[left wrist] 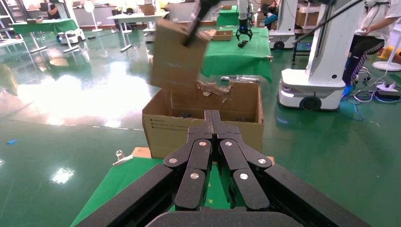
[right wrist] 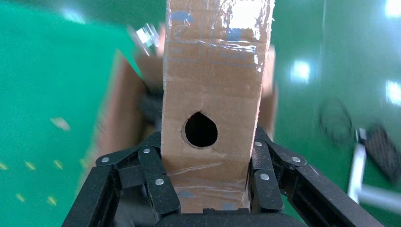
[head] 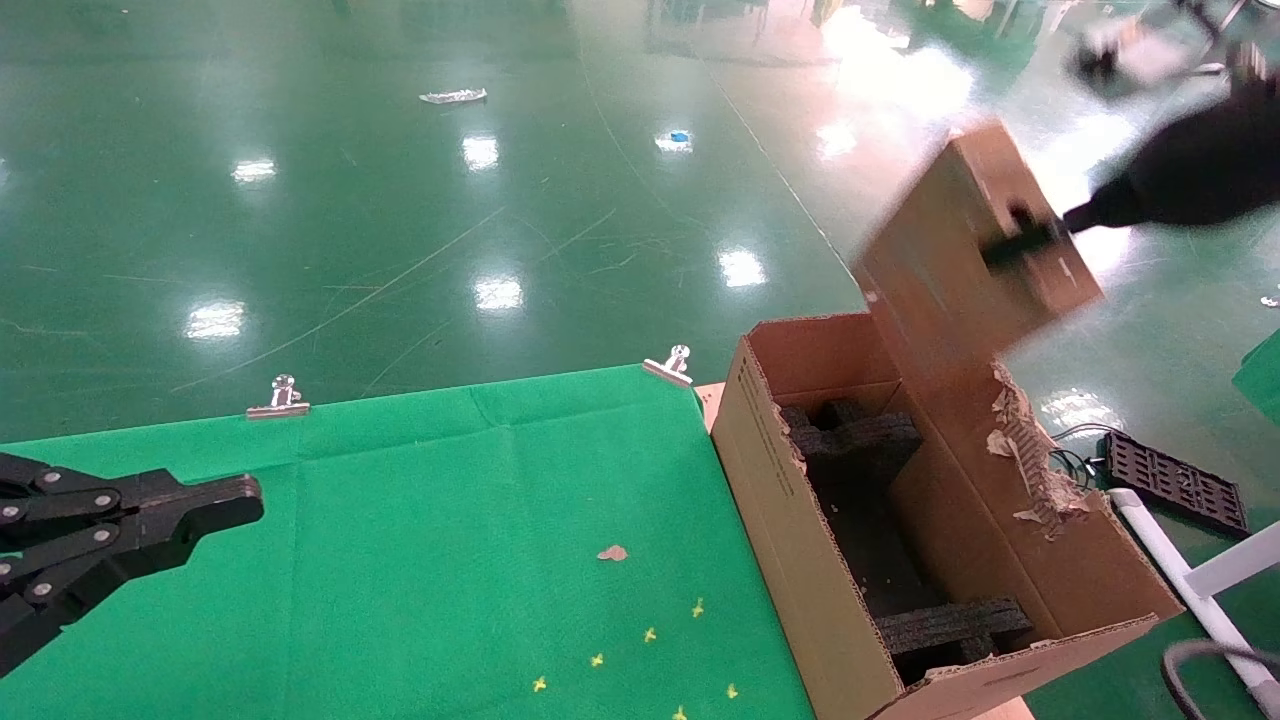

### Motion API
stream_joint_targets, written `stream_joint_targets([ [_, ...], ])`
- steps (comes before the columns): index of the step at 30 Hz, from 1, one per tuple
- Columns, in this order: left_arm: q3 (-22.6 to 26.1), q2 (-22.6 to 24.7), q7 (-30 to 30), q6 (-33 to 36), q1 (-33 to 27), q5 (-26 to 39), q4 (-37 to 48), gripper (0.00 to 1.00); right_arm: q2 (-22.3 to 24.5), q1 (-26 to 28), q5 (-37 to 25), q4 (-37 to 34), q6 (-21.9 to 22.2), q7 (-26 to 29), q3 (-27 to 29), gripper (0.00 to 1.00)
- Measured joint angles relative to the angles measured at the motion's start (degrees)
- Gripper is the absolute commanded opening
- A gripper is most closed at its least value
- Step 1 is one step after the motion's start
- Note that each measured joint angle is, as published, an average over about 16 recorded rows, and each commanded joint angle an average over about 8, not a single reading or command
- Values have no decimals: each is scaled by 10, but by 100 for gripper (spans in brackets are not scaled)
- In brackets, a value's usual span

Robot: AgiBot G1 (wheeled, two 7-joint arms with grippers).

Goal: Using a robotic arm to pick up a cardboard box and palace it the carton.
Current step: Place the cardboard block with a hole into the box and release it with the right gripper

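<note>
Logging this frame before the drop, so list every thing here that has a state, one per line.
Cardboard box: lifted, tilted, held in the air above the carton's far end.
Carton: open, flaps upright, right flap torn, black foam inserts inside.
Right claw: shut on the cardboard box, clamping its two broad faces.
Left claw: shut, holding nothing, over the green cloth.
Clips: clamped on the cloth's far edge.
</note>
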Motion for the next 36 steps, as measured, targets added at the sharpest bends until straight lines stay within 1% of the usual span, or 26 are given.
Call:
stream_joint_targets([
  [3, 0, 0, 0, 0, 0, 0, 0, 93, 5, -21, -7, -22, -4, -4, -11, 0],
  [4, 0, 0, 0, 0, 0, 0, 0, 100, 6, -29, -7, -30, -5, -6, -15, 0],
  [11, 0, 0, 0, 0, 0, 0, 0, 100, -1, -93, 2, -96, -3, -17, -30, 0],
  [20, 1, 0, 0, 0, 0, 0, 0, 100, -33, -161, 11, -194, 14, -32, -41, 0],
  [27, 1, 0, 0, 0, 0, -1, 0, 100, -60, -205, 15, -255, 38, -41, -43, 0],
  [36, 1, -1, 1, -1, 0, -1, 0, 100, -91, -274, 36, -307, 85, -56, -34, 0],
])
